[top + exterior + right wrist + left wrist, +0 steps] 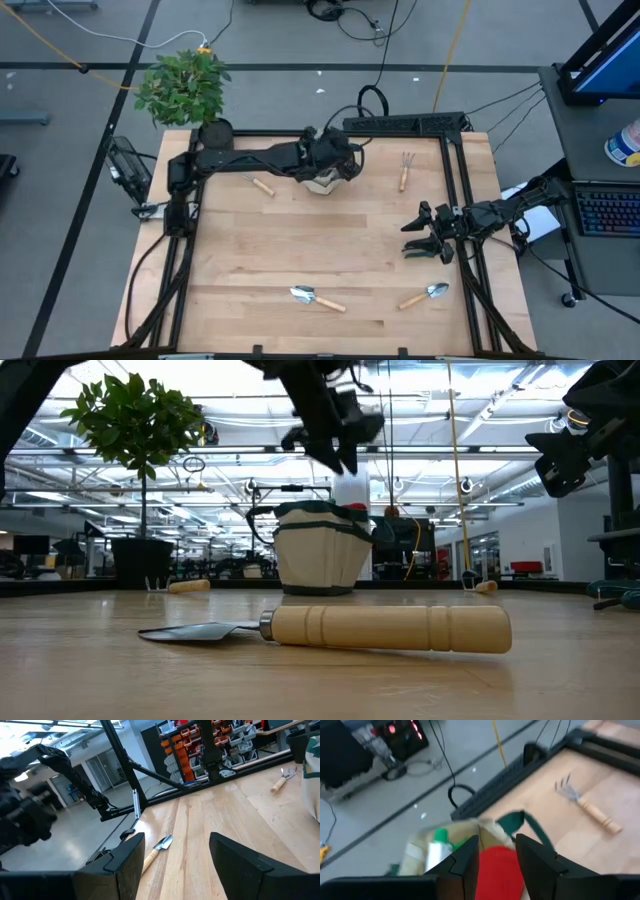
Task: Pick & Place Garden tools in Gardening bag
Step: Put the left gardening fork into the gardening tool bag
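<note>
Nearest you, a wooden-handled trowel (340, 628) lies flat on the worktop (330, 250), a second trowel (424, 295) beside it toward the right. Your right tool (425, 236) hangs over the right edge, fingers spread, holding nothing. Farthest back, your left tool (335, 165) hovers over the gardening bag (318, 548), fingers part open, holding nothing; a claw rake (405, 171) lies right of the bag.

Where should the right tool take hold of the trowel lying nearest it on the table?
Probably on the wooden handle of the trowel, from straight above. It lies flat on the table with open wood around it, metal blade pointing toward the right edge. The handle is round and thicker than the thin blade, so fingers closing across its middle should hold best. The right tool hangs open just beyond it.
</note>
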You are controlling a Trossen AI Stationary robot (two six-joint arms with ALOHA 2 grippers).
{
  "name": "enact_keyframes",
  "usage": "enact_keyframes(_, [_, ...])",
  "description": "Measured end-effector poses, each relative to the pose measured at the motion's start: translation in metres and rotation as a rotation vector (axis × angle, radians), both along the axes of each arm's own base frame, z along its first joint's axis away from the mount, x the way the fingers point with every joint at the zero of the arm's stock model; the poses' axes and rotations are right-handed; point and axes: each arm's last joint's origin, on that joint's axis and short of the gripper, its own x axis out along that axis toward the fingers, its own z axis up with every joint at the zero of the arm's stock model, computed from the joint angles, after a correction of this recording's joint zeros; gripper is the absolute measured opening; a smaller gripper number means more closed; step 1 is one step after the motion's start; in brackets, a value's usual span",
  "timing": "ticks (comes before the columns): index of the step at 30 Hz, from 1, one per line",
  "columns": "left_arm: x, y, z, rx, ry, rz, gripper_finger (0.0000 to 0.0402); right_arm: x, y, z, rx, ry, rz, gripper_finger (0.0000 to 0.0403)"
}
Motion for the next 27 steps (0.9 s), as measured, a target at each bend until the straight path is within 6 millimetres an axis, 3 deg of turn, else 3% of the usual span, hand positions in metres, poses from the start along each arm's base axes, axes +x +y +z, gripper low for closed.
enact_keyframes(5, [-0.017, -0.017, 0.037, 0.030, -0.061, -0.044, 0.0131, 0.000, 0.000, 0.000, 0.000, 0.000, 0.000, 0.0215])
enact_keyframes(11, [-0.055, -0.043, 0.058, -0.126, -0.065, 0.045, 0.0131, 0.000, 0.000, 0.000, 0.000, 0.000, 0.000, 0.0215])
enact_keyframes(15, [-0.086, -0.056, 0.054, -0.286, 0.025, 0.198, 0.0131, 0.000, 0.000, 0.000, 0.000, 0.001, 0.000, 0.0215])
enact_keyframes(20, [-0.117, -0.070, 0.044, -0.411, 0.256, 0.345, 0.0131, 0.000, 0.000, 0.000, -0.004, -0.001, 0.000, 0.0215])
enact_keyframes(23, [-0.124, -0.082, 0.042, -0.393, 0.373, 0.324, 0.0131, 0.000, 0.000, 0.000, -0.004, 0.000, 0.000, 0.0215])
enact_keyframes(27, [-0.121, -0.097, 0.041, -0.330, 0.466, 0.142, 0.0131, 0.000, 0.000, 0.000, -0.004, -0.001, 0.000, 0.0215])
